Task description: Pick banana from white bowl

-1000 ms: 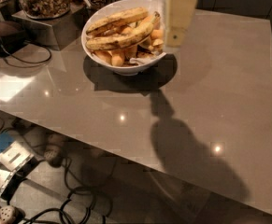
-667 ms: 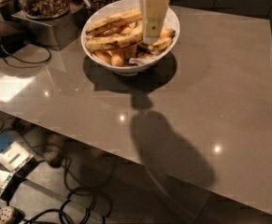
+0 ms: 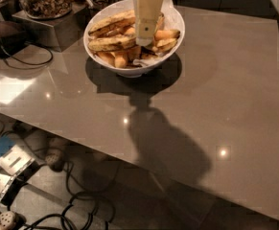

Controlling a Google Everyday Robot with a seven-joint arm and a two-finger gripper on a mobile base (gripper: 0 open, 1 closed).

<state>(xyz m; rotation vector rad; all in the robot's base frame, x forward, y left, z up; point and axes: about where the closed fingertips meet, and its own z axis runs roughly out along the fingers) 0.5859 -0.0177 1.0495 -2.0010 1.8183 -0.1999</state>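
1. The white bowl (image 3: pixel 129 70) stands on the worktop (image 3: pixel 225 80) toward 12 o'clock, close to the far edge. It is lined with paper and holds two spotted bananas and some orange-yellow pieces (image 3: pixel 165 35).
2. The banana (image 3: pixel 111 22) lies in the 10 to 11 o'clock part of the bowl, following the back wall. The more curved banana (image 3: pixel 111 43) lies just beside it on the 6 o'clock side.
3. The hand (image 3: pixel 144 40), cream-coloured, comes down from the top edge of the view. Its tip hangs low over the fruit near the middle of the bowl. We cannot tell whether it is released or clenched, nor whether it touches anything.
4. From the tip of the hand, the middle of the banana lies toward 10 o'clock, quite near. The banana's 2 o'clock end runs up to the body of the hand and is hidden behind it.
5. The banana's long axis runs from about 8 o'clock to 2 o'clock. Its bow seems to bulge toward 11 o'clock, against the rim, and its visible end points at 8 o'clock near the left rim.
6. We judge that the next move calls for a short shift toward 10 o'clock, with the grip set across the 8-to-2 line.
7. The main risk we see is catching the more curved banana instead, since it lies directly at 9 o'clock of the tip.
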